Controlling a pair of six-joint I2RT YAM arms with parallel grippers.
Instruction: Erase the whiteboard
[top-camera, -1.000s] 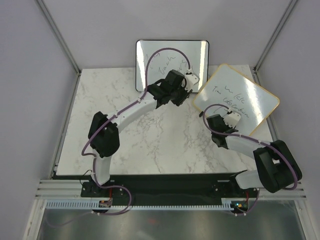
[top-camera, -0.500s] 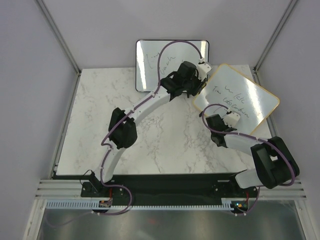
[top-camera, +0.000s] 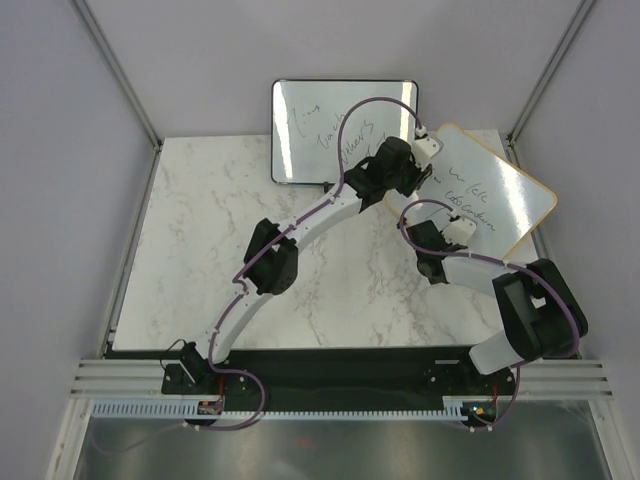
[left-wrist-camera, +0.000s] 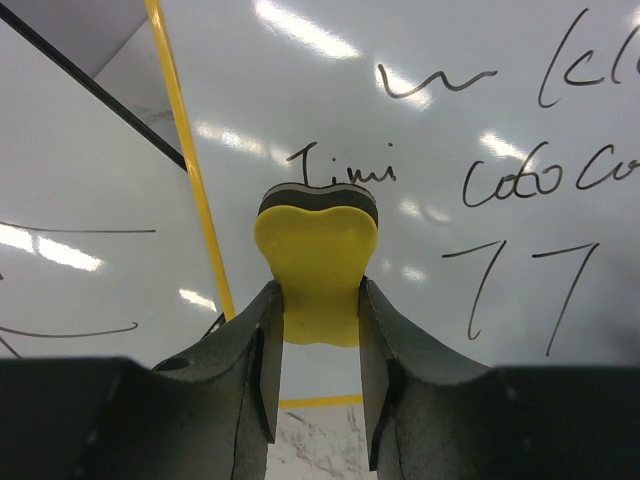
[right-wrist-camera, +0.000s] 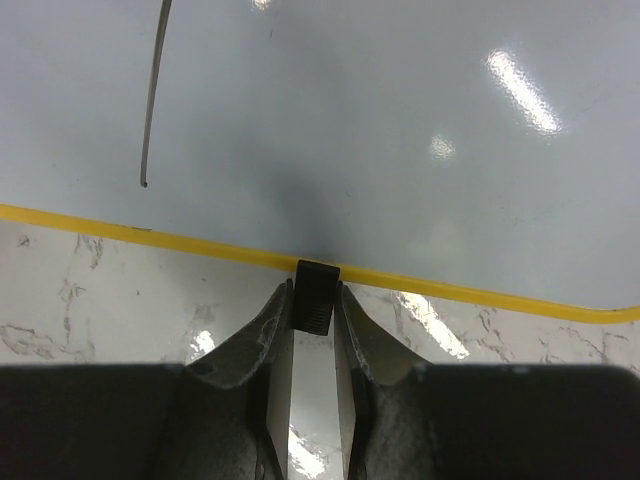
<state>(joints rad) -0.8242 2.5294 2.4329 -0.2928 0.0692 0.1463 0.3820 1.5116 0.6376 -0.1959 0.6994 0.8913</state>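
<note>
The whiteboard (top-camera: 500, 195) with the tan frame lies tilted at the back right of the table, with black handwriting on it. My left gripper (top-camera: 425, 150) hovers over its far left corner. In the left wrist view the left gripper (left-wrist-camera: 318, 295) is shut on a yellow eraser (left-wrist-camera: 318, 255) with a black felt face, right at the word "Timi" on the whiteboard (left-wrist-camera: 480, 120). My right gripper (top-camera: 462, 228) is at the board's near edge. In the right wrist view it (right-wrist-camera: 315, 295) is shut on a small black foot (right-wrist-camera: 316, 290) under the yellow frame of the whiteboard (right-wrist-camera: 350, 120).
A black-framed whiteboard (top-camera: 310, 120) with writing stands at the back, left of the tan one; it also shows in the left wrist view (left-wrist-camera: 80, 200). The marble table (top-camera: 200, 250) stretches to the left. The left arm spans the table diagonally.
My left arm has swung right, from in front of the black-framed board to the tan-framed board's left corner, with the eraser in it. The right gripper has stayed at the board's near edge.
</note>
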